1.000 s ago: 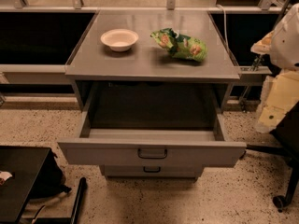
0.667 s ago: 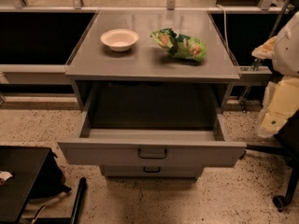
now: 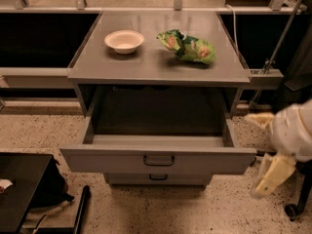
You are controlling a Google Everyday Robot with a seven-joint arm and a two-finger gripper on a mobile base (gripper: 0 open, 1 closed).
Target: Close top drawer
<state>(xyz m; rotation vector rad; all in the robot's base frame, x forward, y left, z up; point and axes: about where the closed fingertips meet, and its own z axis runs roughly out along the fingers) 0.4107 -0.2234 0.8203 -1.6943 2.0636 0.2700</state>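
Note:
The top drawer [image 3: 112, 161] of the grey metal cabinet stands pulled far out toward me, its inside dark and bare. Its wide flat front carries a small dark loop handle [image 3: 159, 160]. A narrower drawer front [image 3: 158, 178] sits shut below it. My gripper [image 3: 267, 150] is at the right, low beside the drawer's right front corner, blurred, with pale yellow fingers [image 3: 273, 174], and is apart from the drawer.
On the cabinet top [image 3: 146, 67] sit a white bowl [image 3: 124, 41] and a green snack bag [image 3: 187, 47]. A black case [image 3: 22, 189] lies on the speckled floor at the lower left. A chair wheel [image 3: 292, 211] is at the lower right.
My arm has dropped from beside the cabinet top down to drawer-front height at the right. The drawer stays open as before.

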